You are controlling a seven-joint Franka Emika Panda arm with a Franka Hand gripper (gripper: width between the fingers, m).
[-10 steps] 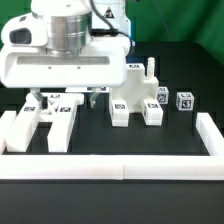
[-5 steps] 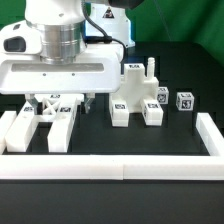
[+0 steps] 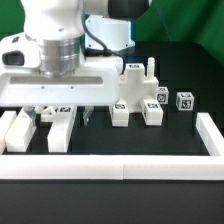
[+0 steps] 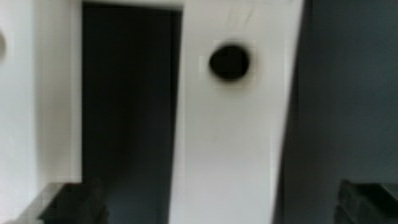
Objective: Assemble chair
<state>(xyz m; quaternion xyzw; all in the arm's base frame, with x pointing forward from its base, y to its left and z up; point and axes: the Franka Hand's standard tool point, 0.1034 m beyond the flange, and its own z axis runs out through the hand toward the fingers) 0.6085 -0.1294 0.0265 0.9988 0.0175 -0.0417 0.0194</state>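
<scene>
The chair lies in loose white tagged parts. A frame part with two prongs (image 3: 45,128) lies at the exterior view's left. Other parts, a panel block (image 3: 133,95) with a pegged piece (image 3: 150,70) and a small tagged block (image 3: 185,101), stand at the middle right. My gripper (image 4: 222,205) hangs low over the frame part and is mostly hidden under the white hand (image 3: 60,82) in the exterior view. In the wrist view a white bar with a round hole (image 4: 231,62) runs between my dark fingertips (image 4: 71,205), with a gap on each side. The jaws are open.
A long low white border rail (image 3: 110,166) runs along the front and up the exterior view's right side (image 3: 208,128). The black table surface (image 3: 100,135) shows between the frame part and the other parts.
The arm has moved toward the exterior view's left and lowered, so the hand now covers the upper half of the frame part. The parts have not moved.
</scene>
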